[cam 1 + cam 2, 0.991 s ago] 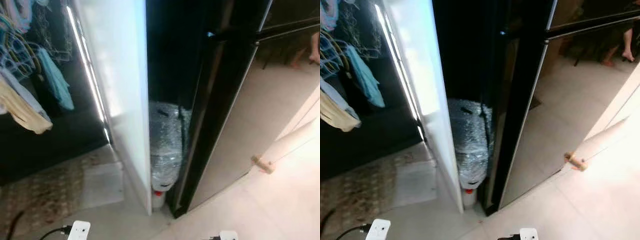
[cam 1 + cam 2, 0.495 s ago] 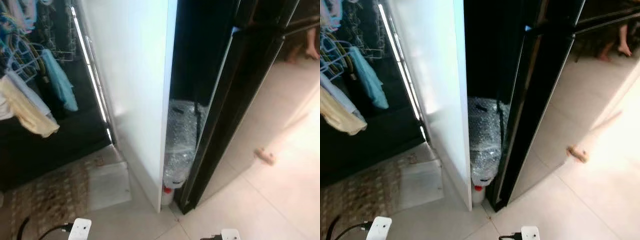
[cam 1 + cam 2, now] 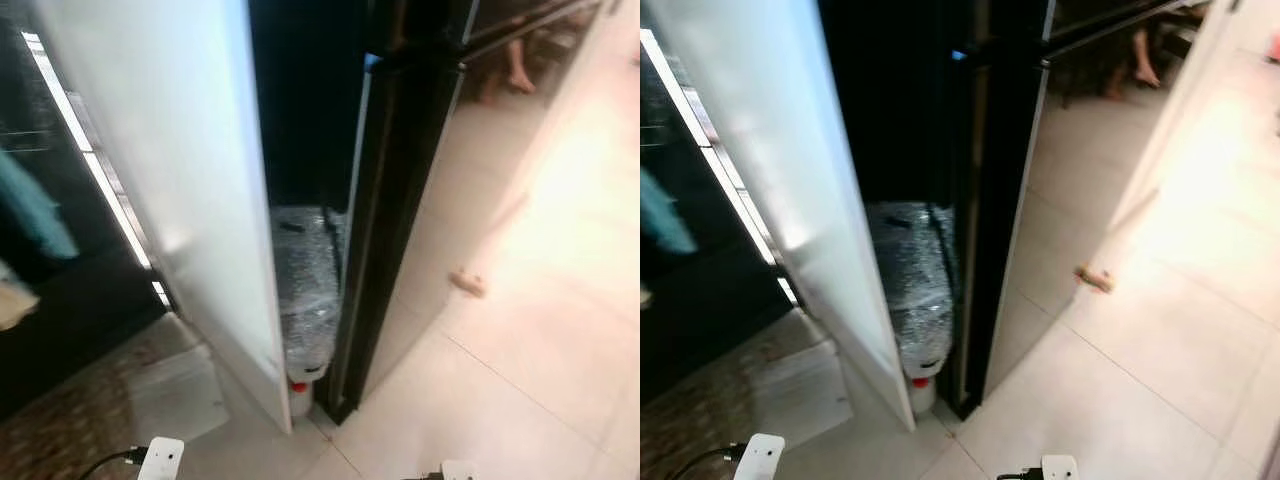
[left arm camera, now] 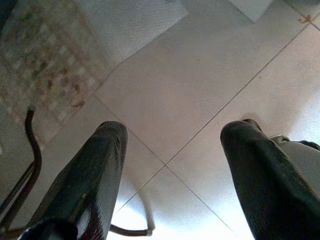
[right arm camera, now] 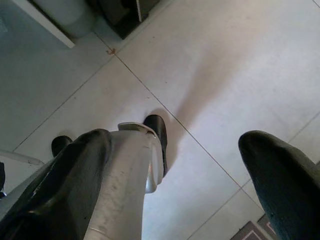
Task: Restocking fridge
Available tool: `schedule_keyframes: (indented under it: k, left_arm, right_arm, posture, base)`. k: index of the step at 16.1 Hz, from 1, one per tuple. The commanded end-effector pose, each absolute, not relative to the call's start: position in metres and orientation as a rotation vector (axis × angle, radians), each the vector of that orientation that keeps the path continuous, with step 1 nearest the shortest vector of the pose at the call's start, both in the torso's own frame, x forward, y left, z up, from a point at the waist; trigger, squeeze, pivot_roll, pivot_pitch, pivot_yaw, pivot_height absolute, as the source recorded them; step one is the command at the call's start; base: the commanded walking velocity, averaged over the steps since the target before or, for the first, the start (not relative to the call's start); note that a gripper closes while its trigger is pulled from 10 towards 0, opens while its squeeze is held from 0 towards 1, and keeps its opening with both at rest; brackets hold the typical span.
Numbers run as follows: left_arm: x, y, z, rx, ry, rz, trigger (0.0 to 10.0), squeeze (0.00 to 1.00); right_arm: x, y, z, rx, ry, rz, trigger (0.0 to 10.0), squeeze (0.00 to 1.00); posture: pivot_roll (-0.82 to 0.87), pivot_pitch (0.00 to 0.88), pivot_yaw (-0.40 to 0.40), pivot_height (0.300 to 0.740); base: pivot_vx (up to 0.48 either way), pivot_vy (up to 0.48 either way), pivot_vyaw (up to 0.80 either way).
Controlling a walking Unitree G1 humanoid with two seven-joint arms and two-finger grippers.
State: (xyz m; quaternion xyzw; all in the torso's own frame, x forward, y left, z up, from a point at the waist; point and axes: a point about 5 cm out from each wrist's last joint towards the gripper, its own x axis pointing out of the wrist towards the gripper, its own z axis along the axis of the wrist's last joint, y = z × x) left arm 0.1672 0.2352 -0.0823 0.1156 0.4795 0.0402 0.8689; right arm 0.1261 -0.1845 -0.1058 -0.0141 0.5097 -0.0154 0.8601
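A tall black fridge (image 3: 395, 190) stands ahead, seen from its side edge, and its glossy face reflects the pale floor. A narrow dark gap separates it from a white panel (image 3: 190, 200) on the left. My left gripper (image 4: 172, 165) hangs open over the floor tiles with nothing between its fingers. The right gripper (image 5: 185, 170) hangs open too, above the tiles beside my silver leg (image 5: 130, 185).
A bubble-wrapped bundle (image 3: 305, 290) is wedged in the gap, over a small white red-capped thing (image 3: 298, 388). A patterned rug (image 4: 45, 65) and a white mat (image 3: 175, 395) lie at the left. A small wooden piece (image 3: 467, 283) sits on the tiles, and a person's feet (image 3: 518, 75) show far right.
The camera has swung to the right: the hanging clothes at the left have slid almost out of view and more pale floor shows on the right. Both arms still hang idle.
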Motion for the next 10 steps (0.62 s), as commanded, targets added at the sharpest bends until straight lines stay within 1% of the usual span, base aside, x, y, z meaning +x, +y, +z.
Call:
schedule_keyframes:
  k: [1, 3, 6, 10]
  left_arm:
    - [0.1626, 0.2356, -0.0844, 0.242, 1.025, 0.08, 10.0, 0.0]
    - [0.1622, 0.2363, -0.0844, 0.239, 1.026, 0.082, 10.0, 0.0]
    - [0.1618, 0.2375, -0.0843, 0.24, 1.028, 0.083, 10.0, 0.0]
    - [0.1624, 0.2375, -0.0839, 0.245, 1.025, 0.078, 10.0, 0.0]
  right_arm:
    - [0.116, -0.1842, -0.1094, -0.035, 1.113, -0.028, 10.0, 0.0]
    - [0.1157, -0.1835, -0.1095, -0.033, 1.114, -0.027, 10.0, 0.0]
    - [0.1153, -0.1822, -0.1098, -0.028, 1.115, -0.028, 10.0, 0.0]
    - [0.1154, -0.1822, -0.1098, -0.026, 1.116, -0.031, 10.0, 0.0]
  posture:
    - [-0.09, 0.0, 0.035, 0.74]
    - [-0.09, 0.0, 0.038, 0.74]
    - [-0.09, 0.0, 0.044, 0.74]
    - [-0.09, 0.0, 0.045, 0.74]
  base:
    - [0.0, 0.0, -0.74]
    - [0.0, 0.0, -0.74]
    - [0.0, 0.401, -0.74]
    - [0.0, 0.0, -0.74]
